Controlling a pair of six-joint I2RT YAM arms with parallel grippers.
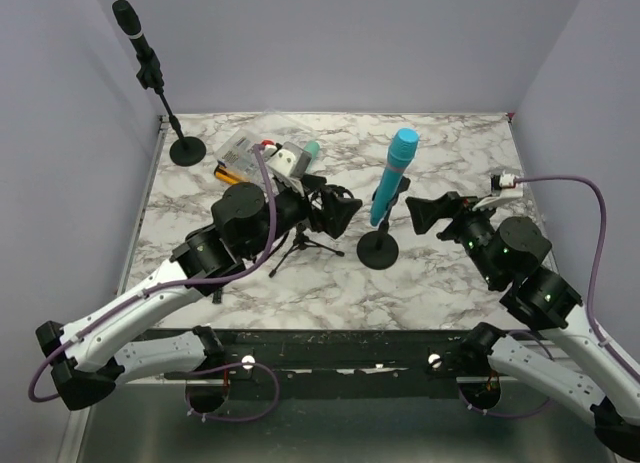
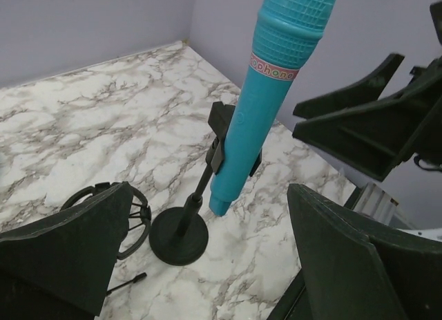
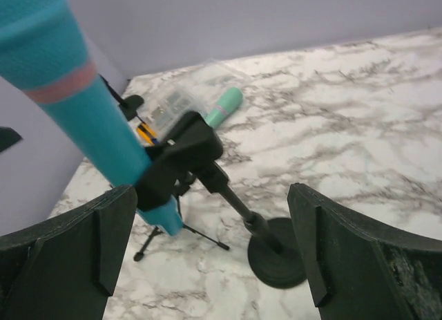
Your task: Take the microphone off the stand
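The mic (image 1: pixel 392 178) sits tilted in the clip (image 2: pixel 221 133) of its stand (image 1: pixel 378 248), so the grab is not yet made. The left arm (image 1: pixel 230 233) is high on the mic's left and the right arm (image 1: pixel 505 248) on its right; the left jaws and right jaws are wide, holding nothing. Next, I think one pair must close on the mic and pull it out.

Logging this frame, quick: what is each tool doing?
Left tool: open, holding nothing.
Right tool: open, holding nothing.
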